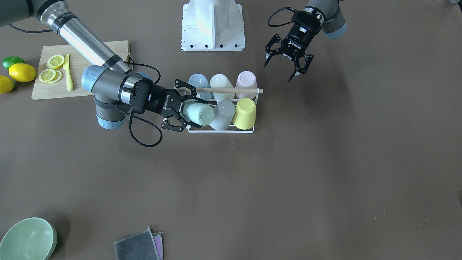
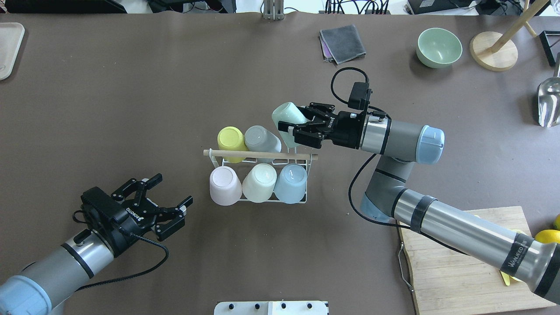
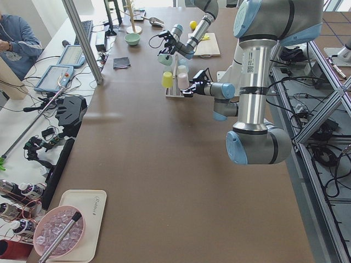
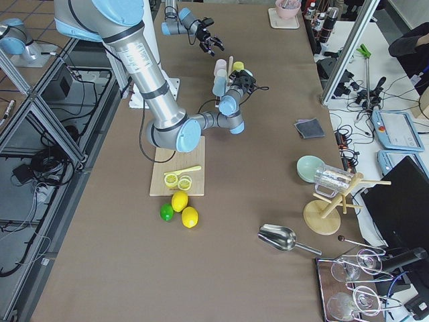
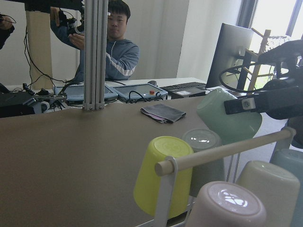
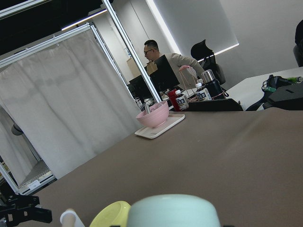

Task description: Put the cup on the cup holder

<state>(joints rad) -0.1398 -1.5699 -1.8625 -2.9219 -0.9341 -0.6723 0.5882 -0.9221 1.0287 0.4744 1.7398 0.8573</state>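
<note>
The cup holder (image 2: 260, 154), a white wire rack with a wooden rod on top, stands mid-table. It holds a yellow cup (image 2: 230, 138), a grey cup (image 2: 261, 138), a pink cup (image 2: 225, 185), a cream cup (image 2: 260, 182) and a blue cup (image 2: 291, 182). My right gripper (image 2: 295, 122) is opening around a mint green cup (image 2: 286, 116), tilted at the rack's far right corner beside the grey cup; it also shows in the front view (image 1: 200, 113). My left gripper (image 2: 168, 210) is open and empty, left of the rack and apart from it.
A cutting board (image 1: 43, 90) with lemon slices and a yellow knife lies beside my right arm, with lemons and a lime (image 1: 21, 72) past it. A green bowl (image 2: 439, 47), a grey cloth (image 2: 342, 42) and a wooden stand (image 2: 494, 50) are at the far side.
</note>
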